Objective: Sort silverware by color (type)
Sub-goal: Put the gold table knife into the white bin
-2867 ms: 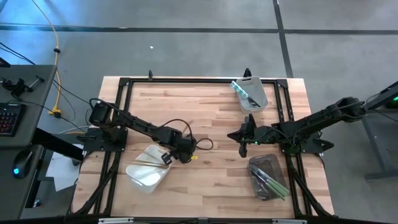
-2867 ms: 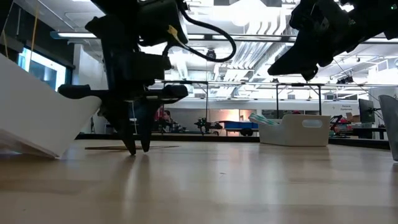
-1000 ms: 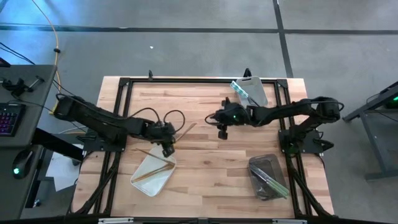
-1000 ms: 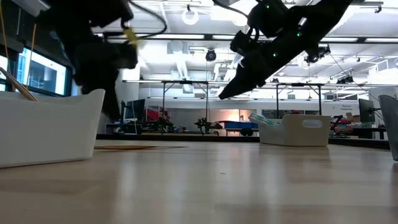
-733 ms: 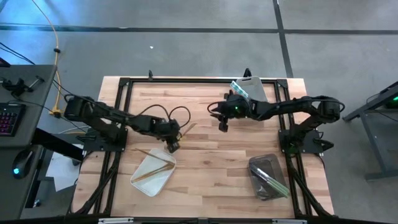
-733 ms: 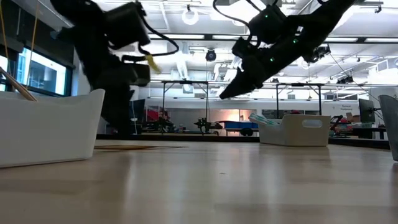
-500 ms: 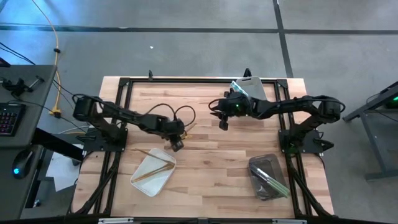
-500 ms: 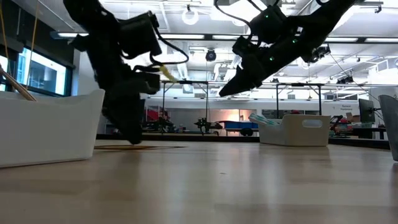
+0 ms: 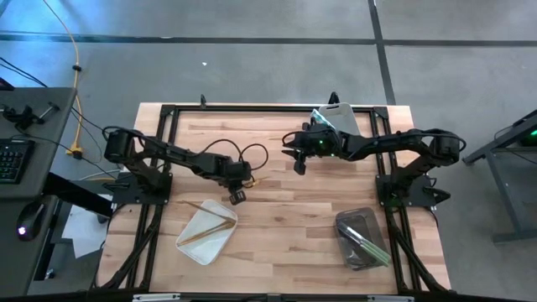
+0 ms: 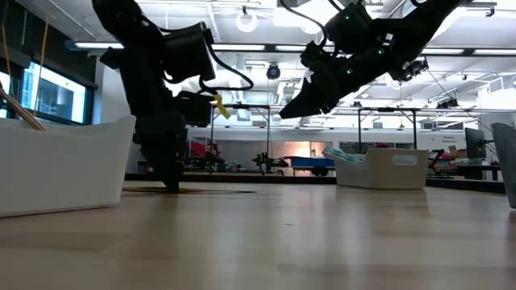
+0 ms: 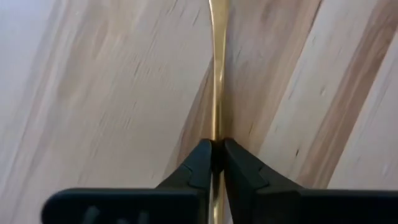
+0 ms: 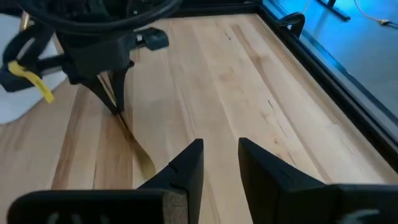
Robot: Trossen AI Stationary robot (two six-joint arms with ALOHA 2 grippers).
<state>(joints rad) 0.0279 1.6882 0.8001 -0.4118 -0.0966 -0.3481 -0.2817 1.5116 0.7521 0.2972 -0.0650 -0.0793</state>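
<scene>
- High view: I take the white tray (image 9: 204,236) as my landmark. My left gripper (image 9: 237,191) sits on the table (image 9: 277,218) just beyond the tray's far corner, on the near end of a gold piece (image 9: 249,178) whose long axis runs away from the tray toward the table's middle. Gold pieces already lie in the tray. My right gripper (image 9: 299,163) hangs well farther from the tray, so the left arm is the nearer one
- Low view: the left gripper (image 10: 171,184) points straight down with its tips at the wood, just beside the tray (image 10: 68,165); the right gripper (image 10: 292,113) is up in the air
- Left wrist view: my fingers (image 11: 199,165) are pinched tight on the gold piece (image 11: 216,74), which runs straight ahead from them, flat on the wood
- Right wrist view: my right fingers (image 12: 188,165) stand narrowly parted and hold nothing; the gold piece (image 12: 134,149) lies ahead, under the left gripper (image 12: 117,107)
- My judgement: lift next, then swing back over the tray, with the long end trailing
</scene>
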